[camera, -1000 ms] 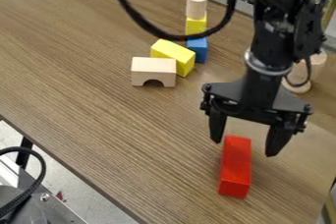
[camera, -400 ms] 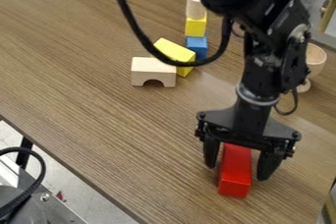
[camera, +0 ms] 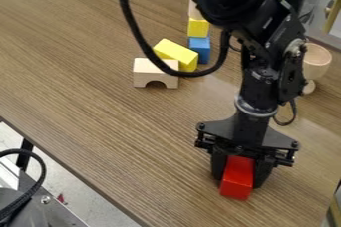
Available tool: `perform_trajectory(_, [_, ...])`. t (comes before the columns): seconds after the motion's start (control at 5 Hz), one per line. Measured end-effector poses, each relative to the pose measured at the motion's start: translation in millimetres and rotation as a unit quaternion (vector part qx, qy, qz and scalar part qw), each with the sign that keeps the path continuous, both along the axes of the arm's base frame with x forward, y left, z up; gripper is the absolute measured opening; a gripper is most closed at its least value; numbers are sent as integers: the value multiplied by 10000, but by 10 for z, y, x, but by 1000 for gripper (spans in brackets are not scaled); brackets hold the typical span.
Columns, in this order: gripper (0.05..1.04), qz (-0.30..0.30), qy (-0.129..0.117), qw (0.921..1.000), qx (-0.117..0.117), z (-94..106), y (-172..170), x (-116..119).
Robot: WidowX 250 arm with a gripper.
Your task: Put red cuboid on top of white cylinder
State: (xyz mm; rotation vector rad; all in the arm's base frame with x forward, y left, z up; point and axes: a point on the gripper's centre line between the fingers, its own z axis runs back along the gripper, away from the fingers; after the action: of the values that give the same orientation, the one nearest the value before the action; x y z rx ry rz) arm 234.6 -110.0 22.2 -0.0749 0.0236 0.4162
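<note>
Red cuboid [camera: 237,185] rested on the wooden worktop [camera: 100,111], well apart from the pale arch block [camera: 150,73] and, as the camera saw it, down and to the right of that block. The black hand [camera: 241,176] had come in from above and pinched the cuboid by its two long sides, one finger against each — the near end poked out between them.

Just behind the arch block a yellow block [camera: 177,53] lay askew. Up and to the right of the arch block were a blue block [camera: 200,48], then a smaller yellow one [camera: 198,28], then the upright white cylinder [camera: 194,10], partly hidden by the arm [camera: 256,66]. Far to the right of the arch block stood a pale footed cup [camera: 316,62], and the arm's black cable [camera: 138,39] looped across the arch block's upper corner in the view.
</note>
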Motion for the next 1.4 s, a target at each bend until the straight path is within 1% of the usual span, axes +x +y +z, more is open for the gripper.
perform_trajectory(0.2, [605, 226, -468, 9986, -87, 352, 127, 231])
perform_trajectory(0.4, [605, 575, -916, 9941, -73, 776, 310, 496])
perform_trajectory(0.6, [605, 1039, -1196, 9874, -77, 1132, 526, 733])
perform_trajectory(0.8, [605, 1356, -1349, 9815, -88, 1382, 692, 911])
perform_trajectory(1.0, [605, 1691, -1314, 9768, -35, 1497, 912, 1154])
perform_trajectory(1.2, [605, 1950, -1246, 9728, 52, 1555, 1109, 1302])
perform_trajectory(1.4, [605, 2137, -1127, 9703, 65, 1522, 1247, 1456])
